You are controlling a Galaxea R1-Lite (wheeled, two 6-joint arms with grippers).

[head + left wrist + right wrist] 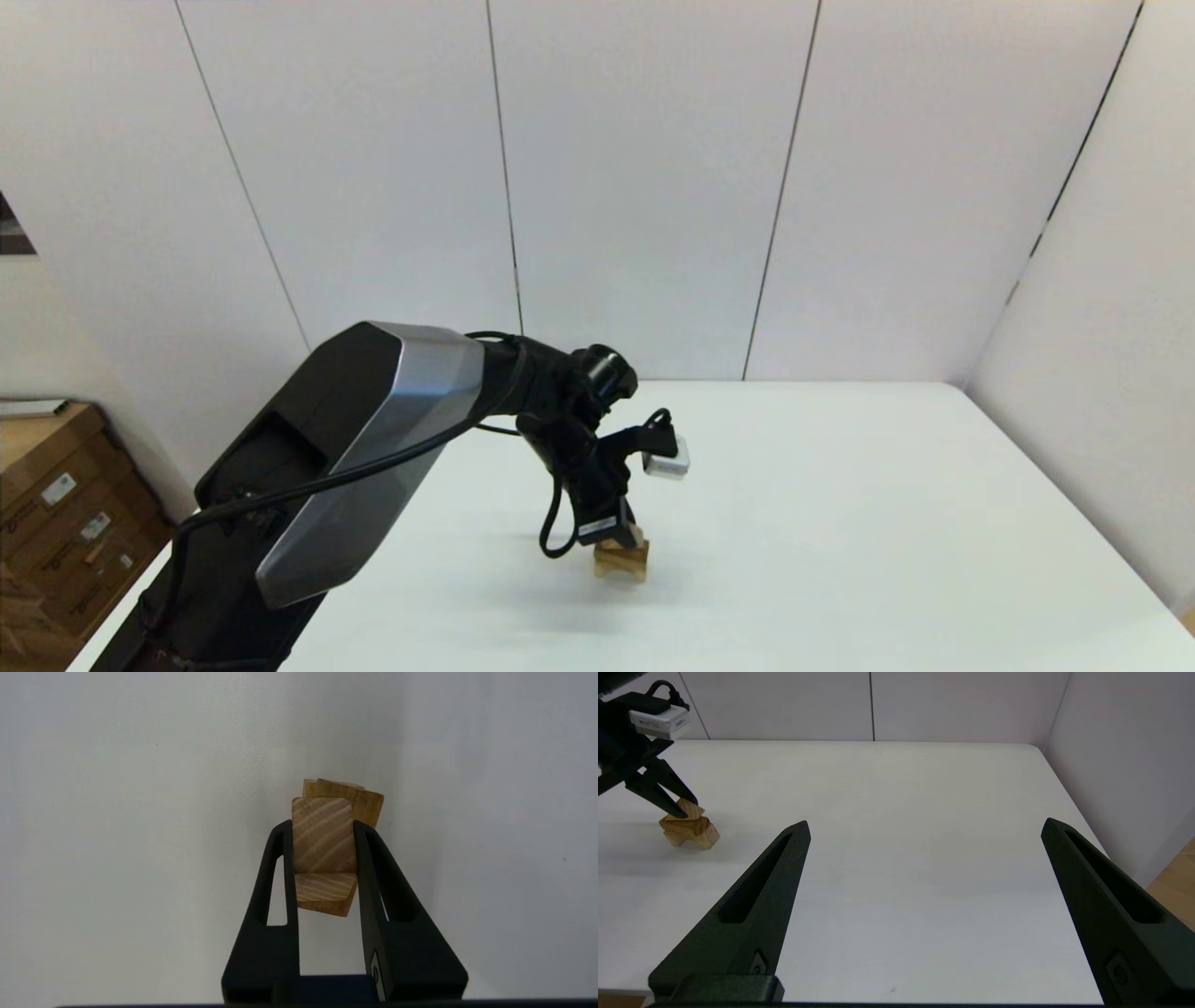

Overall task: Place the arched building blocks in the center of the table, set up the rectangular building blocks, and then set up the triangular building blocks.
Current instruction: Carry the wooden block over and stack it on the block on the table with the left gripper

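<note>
- Surface (840, 523): white, plain and broad. The stack of blocks is carried near its middle, and the rest of the entries are placed against that stack.
- Left arm (373, 448): reached in over the stack from the robot's left, with the wrist bent downward.
- Left pincer (323, 858): closed on the triangular building blocks (323, 851), one finger pressed on each side face. Its tips are just above the stack.
- Right pincer (924, 830): spread wide, nothing held, parked well apart from the stack on the robot's right.
- Rectangular building blocks (686, 825): laid flat across the arch piece, turned a little askew on it, as shown in the right wrist view.
- Arched building blocks (691, 836): at the bottom of the stack, cut-out downward, standing on the surface.
- Triangular building blocks: the smallest piece, held at the top of the stack. Whether it already touches the bar cannot be told.
- Step in hand, as judged: the setting of the triangular piece on the bar.
  - A flat face is to be turned downward and squared with the bar before contact.
  - The descent is to be kept slow and straight, since the askew bar could be pushed off the arch by a sideways nudge.
  - The fingers are to be parted only when the piece is fully seated.
  - Withdrawal is to be made straight up, clear of the stack.
</note>
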